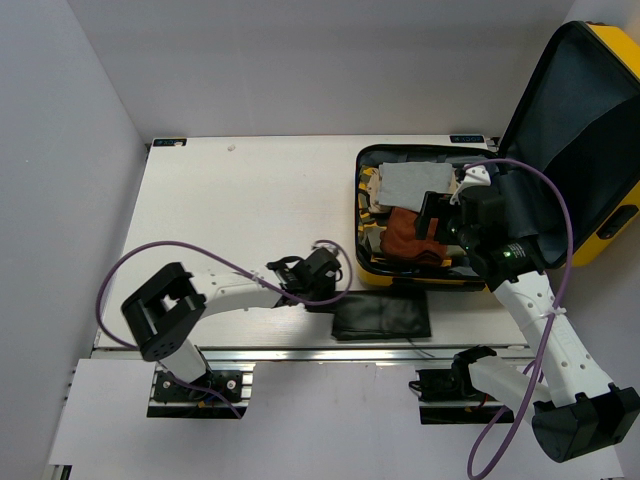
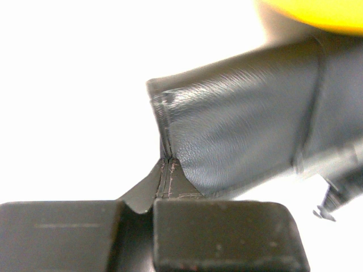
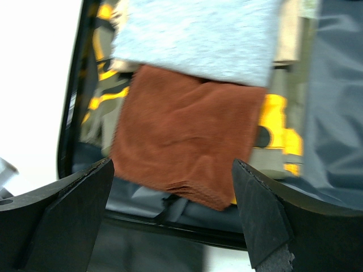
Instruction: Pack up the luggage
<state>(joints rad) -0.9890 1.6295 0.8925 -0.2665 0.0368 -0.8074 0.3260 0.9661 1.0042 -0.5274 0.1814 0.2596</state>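
Note:
The yellow luggage point(image 1: 612, 130) lies open at the right of the table, lid raised, its base point(image 1: 362, 215) holding a grey cloth point(image 1: 410, 182), a rust-brown cloth point(image 1: 408, 236) and yellow-patterned items. My right gripper point(image 1: 432, 215) hovers over the base, open and empty; in the right wrist view its fingers point(image 3: 76, 204) flank the brown cloth point(image 3: 187, 141) below the grey cloth point(image 3: 198, 34). My left gripper point(image 1: 325, 290) is shut on the left corner of the flat black pouch point(image 1: 382, 315), which lies just in front of the luggage. In the left wrist view the pouch point(image 2: 238, 130) rises from the fingers point(image 2: 227, 232).
The white table point(image 1: 250, 210) stretches left of the luggage. Purple cables loop over both arms. The luggage's yellow edge point(image 2: 317, 11) shows at the top of the left wrist view. Walls close in at the left and back.

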